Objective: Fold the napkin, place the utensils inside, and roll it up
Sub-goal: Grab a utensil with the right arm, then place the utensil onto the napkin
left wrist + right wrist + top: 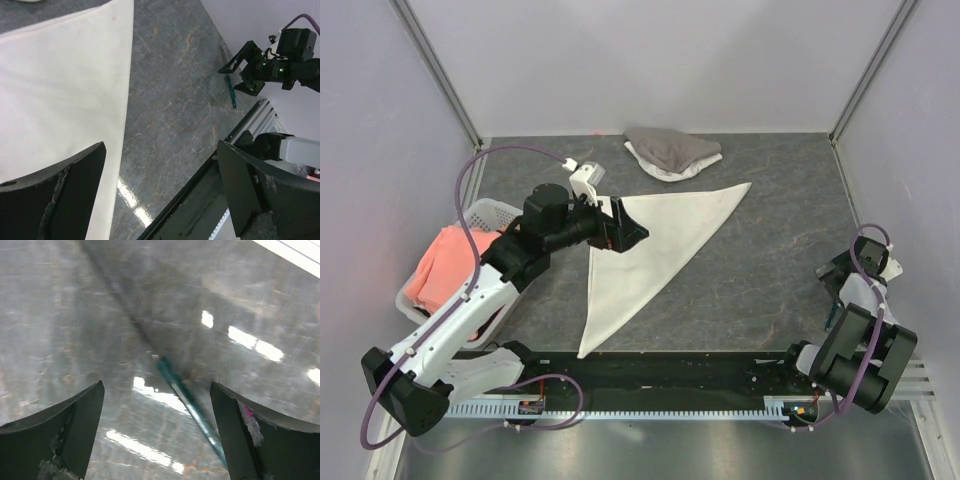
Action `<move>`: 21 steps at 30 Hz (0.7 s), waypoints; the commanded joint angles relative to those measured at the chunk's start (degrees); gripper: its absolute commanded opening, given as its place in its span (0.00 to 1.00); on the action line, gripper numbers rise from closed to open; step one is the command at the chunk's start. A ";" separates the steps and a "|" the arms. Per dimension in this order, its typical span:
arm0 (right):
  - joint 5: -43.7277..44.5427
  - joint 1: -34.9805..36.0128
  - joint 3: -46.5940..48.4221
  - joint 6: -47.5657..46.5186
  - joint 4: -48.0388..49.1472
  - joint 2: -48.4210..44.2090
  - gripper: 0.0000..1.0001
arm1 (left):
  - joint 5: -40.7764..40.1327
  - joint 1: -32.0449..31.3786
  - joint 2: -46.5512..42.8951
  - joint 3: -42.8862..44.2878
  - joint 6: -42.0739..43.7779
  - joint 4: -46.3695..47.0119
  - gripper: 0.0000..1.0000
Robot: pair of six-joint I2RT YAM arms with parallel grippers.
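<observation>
The napkin (655, 245) lies flat on the table, folded into a cream-white triangle, and also shows in the left wrist view (60, 90). My left gripper (626, 234) is open and empty, hovering over the napkin's upper left corner; in its wrist view (161, 146) the jaws straddle the napkin's long edge. A slim teal-handled utensil (231, 89) lies on the table at the far right. My right gripper (239, 70) is open just above it. In the right wrist view the utensil (189, 399) runs diagonally between the open jaws (156, 390), nearer the right finger. No other utensil shows.
A grey-and-white cloth heap (672, 152) lies at the back of the table. A white basket (490, 212) holding a salmon-pink cloth (445, 262) stands at the left edge. A black rail (660, 370) runs along the near edge. Walls close in on three sides.
</observation>
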 commanded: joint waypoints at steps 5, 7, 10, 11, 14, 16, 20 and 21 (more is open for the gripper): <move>-10.68 8.99 -3.87 6.32 3.67 3.22 0.83 | 2.21 3.12 0.75 7.33 9.66 -7.14 1.00; -9.63 13.29 -3.52 7.37 3.67 2.87 0.75 | 1.59 3.29 1.54 7.68 10.89 -7.40 1.00; -6.99 19.01 -2.82 9.05 3.67 2.17 0.67 | 0.27 3.56 1.80 7.33 11.77 -7.40 1.00; -6.55 21.81 -2.64 10.01 3.67 2.25 0.64 | -0.17 3.64 1.80 6.90 11.86 -7.32 1.00; -4.35 27.69 -1.50 10.89 4.10 3.47 0.53 | -0.61 4.17 1.89 5.67 12.30 -6.79 1.00; -2.08 30.61 -0.27 11.42 4.19 5.23 0.49 | -0.61 4.52 2.07 5.14 12.30 -6.44 1.00; 1.97 38.86 2.89 11.42 3.32 7.70 0.44 | -0.35 5.40 2.42 3.64 12.57 -6.26 1.00; 2.85 39.93 4.11 11.51 2.53 7.96 0.44 | -0.43 5.75 2.51 3.47 12.65 -6.26 1.00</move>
